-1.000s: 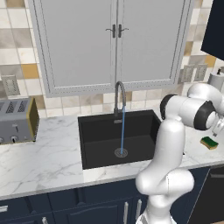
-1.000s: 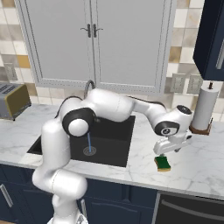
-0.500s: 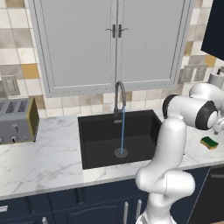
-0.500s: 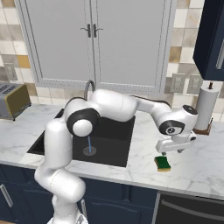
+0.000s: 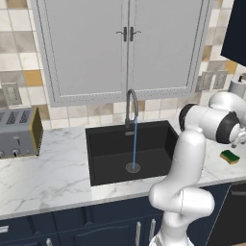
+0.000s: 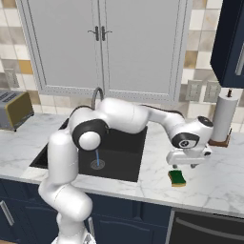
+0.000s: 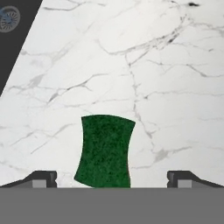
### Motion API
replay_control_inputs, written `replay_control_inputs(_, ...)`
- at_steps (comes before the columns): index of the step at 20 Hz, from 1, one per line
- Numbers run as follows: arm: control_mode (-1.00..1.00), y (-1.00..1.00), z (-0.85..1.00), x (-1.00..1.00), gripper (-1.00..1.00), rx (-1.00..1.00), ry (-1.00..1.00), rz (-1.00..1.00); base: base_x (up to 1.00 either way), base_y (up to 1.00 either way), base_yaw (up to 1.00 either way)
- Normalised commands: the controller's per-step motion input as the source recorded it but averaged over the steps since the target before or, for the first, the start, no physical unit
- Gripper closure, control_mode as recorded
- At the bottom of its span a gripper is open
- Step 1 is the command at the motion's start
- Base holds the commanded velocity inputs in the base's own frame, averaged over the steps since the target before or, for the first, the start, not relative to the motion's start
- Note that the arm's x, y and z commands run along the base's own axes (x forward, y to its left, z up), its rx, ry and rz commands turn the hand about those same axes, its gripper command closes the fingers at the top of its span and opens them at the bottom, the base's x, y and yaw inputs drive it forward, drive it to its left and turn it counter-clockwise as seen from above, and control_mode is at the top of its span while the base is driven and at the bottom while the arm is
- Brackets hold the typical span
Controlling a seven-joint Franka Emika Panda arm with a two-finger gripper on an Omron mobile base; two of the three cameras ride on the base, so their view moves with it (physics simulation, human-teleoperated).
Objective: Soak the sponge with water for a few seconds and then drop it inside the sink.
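Note:
The sponge (image 6: 178, 177) lies green side up on the white marble counter to the right of the sink (image 6: 128, 157), near the counter's front edge. My gripper (image 6: 183, 165) hangs just above it, open, pointing down. In the hand view the sponge (image 7: 105, 151) sits between the two fingertips (image 7: 43, 178), closer to the left one and touching neither. Water (image 5: 134, 141) runs from the faucet (image 5: 130, 103) in a thin blue stream onto the drain of the black sink (image 5: 96, 144). The sponge (image 5: 230, 156) also shows past my elbow in the left base view.
A paper towel holder (image 6: 224, 116) stands behind the gripper by the wall. A grey toaster (image 5: 19, 132) sits at the far left of the counter. The sink's corner (image 7: 13, 39) shows at the upper left of the hand view.
The hand has shifted slightly right and lower over the sponge. The jaws have stayed open, the sponge has not moved, and the water keeps running.

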Motion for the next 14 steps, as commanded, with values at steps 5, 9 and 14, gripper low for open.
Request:
replay_control_inputs(5,-1.00,0.37,-0.03,0.00,-1.00,0.00,0.00,0.00,0.00,0.00,0.00)
replay_control_inputs(9,-1.00,0.06,-0.11,0.00,-1.00,0.00,0.00,0.00,0.00,0.00,0.00)
replay_control_inputs(14,-1.00,0.00,-0.16,0.00,-1.00,0.00,-0.02,0.00,0.00,0.00,0.00)
